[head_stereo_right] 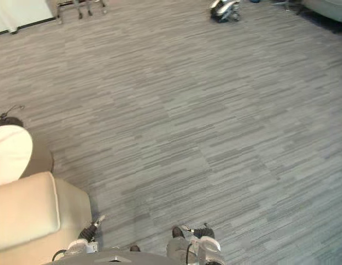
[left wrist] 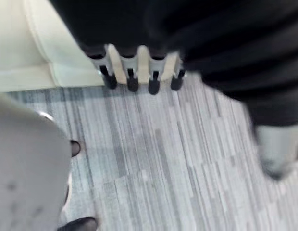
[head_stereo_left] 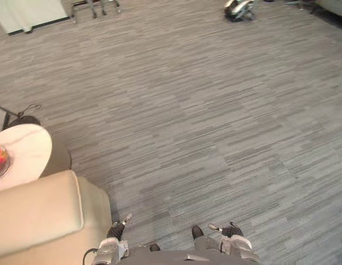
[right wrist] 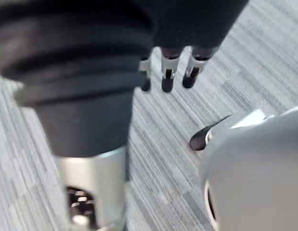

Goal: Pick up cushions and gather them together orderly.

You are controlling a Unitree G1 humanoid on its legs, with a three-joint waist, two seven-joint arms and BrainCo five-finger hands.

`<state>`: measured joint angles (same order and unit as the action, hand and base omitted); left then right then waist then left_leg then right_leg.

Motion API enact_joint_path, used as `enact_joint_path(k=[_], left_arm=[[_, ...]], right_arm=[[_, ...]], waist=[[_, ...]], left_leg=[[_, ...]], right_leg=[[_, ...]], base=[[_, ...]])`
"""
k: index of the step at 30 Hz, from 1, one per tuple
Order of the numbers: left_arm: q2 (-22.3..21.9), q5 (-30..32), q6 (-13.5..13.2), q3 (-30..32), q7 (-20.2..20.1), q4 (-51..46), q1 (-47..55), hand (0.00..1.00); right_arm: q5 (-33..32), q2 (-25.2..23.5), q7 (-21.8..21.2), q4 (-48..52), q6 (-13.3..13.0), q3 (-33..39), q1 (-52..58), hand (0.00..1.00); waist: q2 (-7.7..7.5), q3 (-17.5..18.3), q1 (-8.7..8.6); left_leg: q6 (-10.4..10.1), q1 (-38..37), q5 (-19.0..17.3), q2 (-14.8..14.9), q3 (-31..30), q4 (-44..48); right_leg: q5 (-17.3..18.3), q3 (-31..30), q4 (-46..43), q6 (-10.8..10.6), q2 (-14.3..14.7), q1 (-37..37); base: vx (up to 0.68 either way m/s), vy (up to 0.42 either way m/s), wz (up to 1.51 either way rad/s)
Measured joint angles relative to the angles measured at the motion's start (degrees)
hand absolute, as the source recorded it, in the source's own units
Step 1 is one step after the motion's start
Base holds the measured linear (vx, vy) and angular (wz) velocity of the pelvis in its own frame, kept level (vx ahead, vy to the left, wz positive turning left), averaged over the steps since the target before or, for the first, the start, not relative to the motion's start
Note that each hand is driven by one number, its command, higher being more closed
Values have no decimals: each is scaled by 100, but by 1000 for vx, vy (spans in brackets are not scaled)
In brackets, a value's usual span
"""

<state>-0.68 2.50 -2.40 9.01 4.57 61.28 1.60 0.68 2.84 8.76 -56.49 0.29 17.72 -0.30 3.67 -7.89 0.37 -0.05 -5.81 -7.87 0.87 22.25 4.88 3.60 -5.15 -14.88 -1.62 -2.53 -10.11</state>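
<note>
Cushions I cannot pick out for certain: the cream padded piece (head_stereo_left: pixel 36 215) at my lower left, with a piped seam along its edge, may be a loose cushion or the arm of a sofa, and I cannot tell which. It rests on the grey carpet floor (head_stereo_left: pixel 204 110), just in front of a round white desk (head_stereo_left: pixel 27 146) that carries a bowl of red things (head_stereo_left: pixel 0 160) at its edge.

My left hand (head_stereo_left: pixel 113 243) hangs low beside the near corner of that cream piece. Its fingers (left wrist: pixel 132 77) are stretched out straight in a row with nothing between them, their dark tips over the carpet and the cream padding just behind them. Whether they touch it I cannot tell.

My right hand (head_stereo_left: pixel 234 237) hangs over bare carpet, well apart from the cream piece. Its fingers (right wrist: pixel 167 79) are likewise straight and loose, holding nothing.

Far across the floor lie a small dark and silver object (head_stereo_left: pixel 240 9), some thin metal legs (head_stereo_left: pixel 94 6) and a pale panel (head_stereo_left: pixel 30 14) at the room's edge. A dark stand (head_stereo_left: pixel 22 118) sits on the carpet just beyond the desk.
</note>
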Motion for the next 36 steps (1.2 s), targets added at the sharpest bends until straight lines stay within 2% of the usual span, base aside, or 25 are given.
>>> enact_joint_path(k=[1, 2, 4, 5, 8, 9, 13, 14, 15, 16, 18, 19, 21, 25, 27, 29, 30, 31, 32, 33, 34, 36], left_arm=[[54, -1, 3, -69, 0, 0, -20, 0], [129, -6, 3, -166, 0, -4, -32, 0], [196, -6, 3, -255, -1, -3, -32, 0], [227, -5, 2, -259, -2, -1, -38, 0], [212, -4, 2, -316, -5, 10, -38, 0], [211, -7, 2, -352, -4, 8, -43, 0], [222, -3, 6, -456, -5, 12, -78, 0], [222, -5, 5, -460, -22, -4, -114, 0], [231, -5, 5, -460, -38, -16, -134, 0], [228, -4, 5, -460, -52, -51, -138, 0], [182, -5, 6, -446, -101, -110, -110, 0], [148, -5, 6, -444, -114, -161, -110, 0], [117, -8, 2, -441, -116, -225, -110, 0], [96, -13, 2, -429, -119, -356, -124, 0], [46, -9, 2, -285, -118, -451, -139, 0], [24, -18, -6, -155, -109, -455, -139, 0], [0, -23, -8, -57, -113, -449, -138, 0], [-5, -28, -8, -4, -112, -449, -138, 0], [7, -110, -31, 13, -115, -478, -141, 0], [56, -121, -28, 53, -115, -529, -132, 0], [81, -120, -26, 99, -117, -550, -116, 0], [94, -121, -9, 217, -112, -557, -66, 0]], right_arm=[[-3, -2, 2, -79, -6, -12, -52, 0], [-1, -1, 2, -97, -4, -86, -60, 0], [5, -8, 0, -103, -6, -168, -74, 0], [25, -10, 1, -135, -6, -191, -92, 0], [25, 116, 4, -291, -30, -180, -139, 0], [24, 163, 7, -306, -4, -180, -172, 0], [-27, 218, 12, -302, -13, -177, -164, 0], [-37, 217, 13, -307, -11, -177, -154, 0], [-40, 219, 14, -309, -9, -176, -142, 0], [-50, 241, 16, -303, -13, -177, -108, 0], [-88, 286, 30, -304, -11, -177, -82, 0], [-151, 342, 44, -305, -10, -169, -87, 0], [-233, 376, 54, -312, -10, -156, -57, 0], [-295, 368, 76, -259, -14, -64, 5, 0], [-319, 311, 182, -119, -10, -52, 72, 0], [-337, 245, 199, -37, -43, -56, 114, 0], [-372, 216, 202, -17, -49, -65, 95, 0], [-374, 197, 203, -18, -49, -65, 84, 0], [-372, 125, 194, -25, -48, -45, 51, 0], [-372, 49, 190, -23, -46, 52, 45, 0], [-371, 0, 190, -23, -45, 88, 62, 0], [-367, -36, 173, -32, -47, 95, 163, 0]], waist=[[-39, -44, -22], [-105, -59, -1], [-149, -58, 27], [-192, -78, 45], [-107, -124, 18], [-90, -142, 38], [-3, -131, 7], [-42, -162, 7], [-49, -175, 22], [-11, -196, 36], [68, -248, 67], [142, -307, 68], [165, -312, 139], [157, -334, 192], [100, -384, 241], [88, -392, 315], [95, -388, 323], [121, -371, 334], [86, -389, 387], [-41, -378, 415], [-94, -359, 422], [-226, -273, 441]], left_leg=[[24, -14, -17, -4, 169, -33], [22, -31, -17, 27, 454, -22], [-13, -62, -39, 45, 616, 12], [-83, -155, -90, 43, 713, 33], [-139, -227, -140, 137, 724, 148], [-209, -148, -215, 257, 697, 295], [-338, 0, -465, 618, 605, 941], [-322, 277, -557, 869, 607, 1704], [-312, 384, -563, 978, 608, 2055], [-284, 579, -545, 1209, 600, 2765], [-196, 886, -646, 1400, 306, 3639], [-227, 1048, -790, 1302, -54, 3845], [-254, 1357, -933, 1066, -464, 3773], [-298, 1735, -936, 810, -801, 2684], [-346, 1891, -498, 531, -1185, 1433], [-467, 1886, 31, 414, -1312, 990], [-428, 1891, 206, 384, -1289, 991], [-403, 1864, 218, 368, -1271, 1034], [-183, 1883, 25, 359, -1092, 1203], [-35, 1870, -218, 286, -949, 1416], [-2, 1846, -303, 239, -901, 1506], [209, 1666, -695, 139, -614, 1832]], right_leg=[[146, 1047, -275, 81, -234, -137], [258, 2733, -446, 234, -648, -146], [278, 3620, -448, 327, -855, -71], [299, 4032, -438, 298, -909, 4], [273, 3632, -270, 295, -614, 56], [251, 3428, -95, 281, -418, 37], [247, 3171, 132, 276, -46, 39], [262, 3049, 230, 301, 75, 82], [262, 2990, 270, 302, 126, 120], [263, 2844, 355, 304, 242, 223], [264, 2448, 422, 327, 462, 350], [260, 2219, 456, 352, 550, 436], [264, 1923, 543, 367, 584, 523], [264, 1501, 644, 366, 547, 661], [272, 1166, 645, 359, 402, 711], [312, 850, 750, 311, 335, 747], [335, 650, 817, 274, 333, 733], [350, 560, 839, 245, 330, 715], [388, 409, 702, 150, 303, 676], [573, 333, 267, 29, 195, 620], [736, 304, 99, -43, 131, 609], [1157, 197, -613, -275, -62, 498]], base=[[-6, 19, -87], [-2, 11, -74], [22, -47, -72], [32, -163, -76], [13, -178, -75], [-29, -193, -69], [-32, -170, -55], [-18, -72, -35], [-2, -130, -53], [24, -65, -49], [74, -41, -80], [97, 6, -94], [117, 37, -91], [152, 80, -66], [253, 181, -76], [283, 178, -85], [326, 207, -82], [346, 233, -80], [348, 233, -67], [360, 223, -55], [389, 199, -33], [406, 147, -34]])
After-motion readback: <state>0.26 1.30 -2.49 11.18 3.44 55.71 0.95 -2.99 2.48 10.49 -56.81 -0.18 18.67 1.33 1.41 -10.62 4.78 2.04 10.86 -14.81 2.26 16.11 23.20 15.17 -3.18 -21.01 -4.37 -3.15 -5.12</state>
